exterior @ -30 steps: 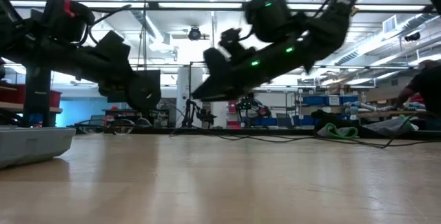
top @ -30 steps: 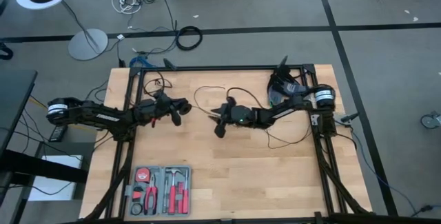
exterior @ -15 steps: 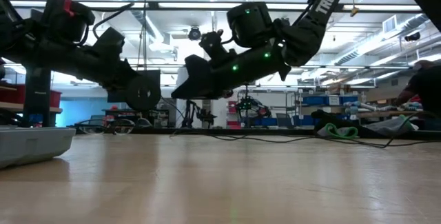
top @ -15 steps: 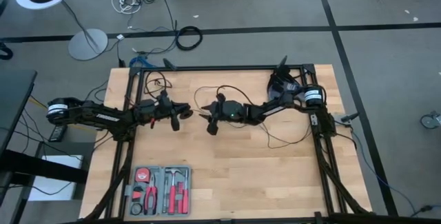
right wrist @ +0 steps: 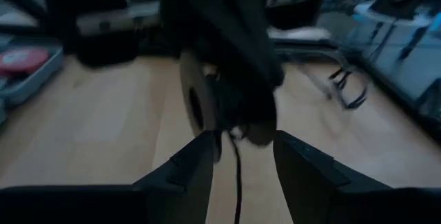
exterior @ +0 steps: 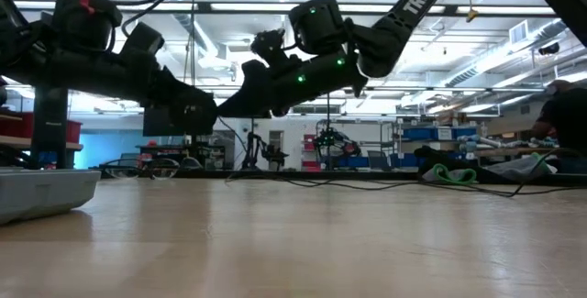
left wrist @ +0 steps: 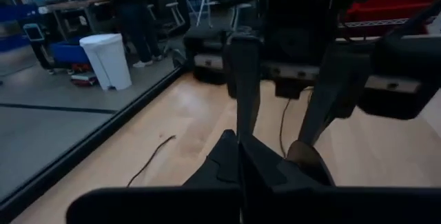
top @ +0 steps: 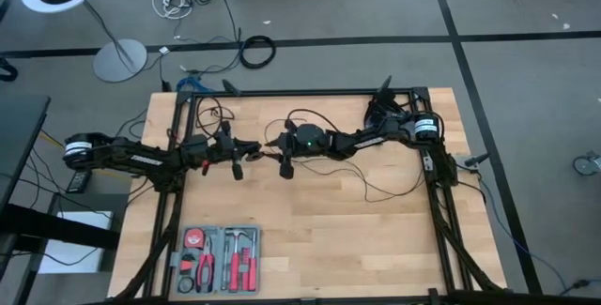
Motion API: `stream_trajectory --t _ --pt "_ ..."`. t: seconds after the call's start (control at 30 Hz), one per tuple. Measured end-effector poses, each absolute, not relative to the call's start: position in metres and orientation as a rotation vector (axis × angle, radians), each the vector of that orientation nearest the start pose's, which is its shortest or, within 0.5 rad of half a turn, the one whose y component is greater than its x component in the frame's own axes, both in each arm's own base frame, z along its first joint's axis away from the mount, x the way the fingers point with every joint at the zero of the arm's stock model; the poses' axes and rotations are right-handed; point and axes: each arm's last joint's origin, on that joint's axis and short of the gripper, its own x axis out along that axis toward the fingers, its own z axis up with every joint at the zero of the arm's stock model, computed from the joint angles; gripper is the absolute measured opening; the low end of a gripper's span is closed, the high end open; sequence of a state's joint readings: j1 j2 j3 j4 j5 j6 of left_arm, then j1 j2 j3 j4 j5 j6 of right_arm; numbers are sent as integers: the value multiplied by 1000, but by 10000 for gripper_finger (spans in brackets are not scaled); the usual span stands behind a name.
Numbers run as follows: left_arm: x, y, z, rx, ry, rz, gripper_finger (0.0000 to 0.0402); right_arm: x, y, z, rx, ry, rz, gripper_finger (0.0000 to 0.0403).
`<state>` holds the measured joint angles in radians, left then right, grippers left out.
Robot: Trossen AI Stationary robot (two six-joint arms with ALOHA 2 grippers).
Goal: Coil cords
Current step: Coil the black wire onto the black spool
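The cord is thin and black, and its slack loops (top: 374, 192) lie on the table's right half. Its round black puck (right wrist: 195, 103) is up in the air at the tip of my left gripper (top: 242, 152), which reaches in level from the table's left and is shut. My right gripper (top: 279, 155) comes from the right and faces it closely, open. Its two fingers (right wrist: 200, 162) stand on either side of the cord strand (right wrist: 237, 169) that hangs from the puck. I cannot tell whether they touch the strand. My left gripper pinches the cord right beside the puck (left wrist: 308, 160), between its two shut fingers. The fingers come in level from the table's left. The puck is lifted clear of the table, and the cord (right wrist: 234, 148) drops slack from it.
An open tool case (top: 221, 258) with red-handled tools lies near the table's front left. A bundle of cables (top: 385, 113) sits at the far right corner by the right arm's base. The black frame rail (top: 310, 92) runs along the far edge.
My right gripper has moved toward the table's left and a little toward the far edge, up to the left gripper, rolling as it went. My left gripper has stayed in place but rolled, which tilted the puck a little in the low view.
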<state>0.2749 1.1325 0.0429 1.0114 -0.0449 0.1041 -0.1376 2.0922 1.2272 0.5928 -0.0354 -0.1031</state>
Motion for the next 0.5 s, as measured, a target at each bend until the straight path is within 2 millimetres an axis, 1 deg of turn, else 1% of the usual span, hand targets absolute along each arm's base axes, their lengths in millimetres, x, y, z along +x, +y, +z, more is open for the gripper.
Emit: stream_trajectory --t 0.13,0.23,0.37,0.5 --pt "168 48 150 110 82 310 0 446 -61 160 -84 291 -70 149" --pt "170 49 152 125 82 309 0 447 -61 160 -96 291 -67 134" --pt "171 49 154 139 76 309 0 447 -61 160 -105 290 -66 89" --pt "171 49 154 139 76 309 0 446 -61 160 -105 291 -61 23"
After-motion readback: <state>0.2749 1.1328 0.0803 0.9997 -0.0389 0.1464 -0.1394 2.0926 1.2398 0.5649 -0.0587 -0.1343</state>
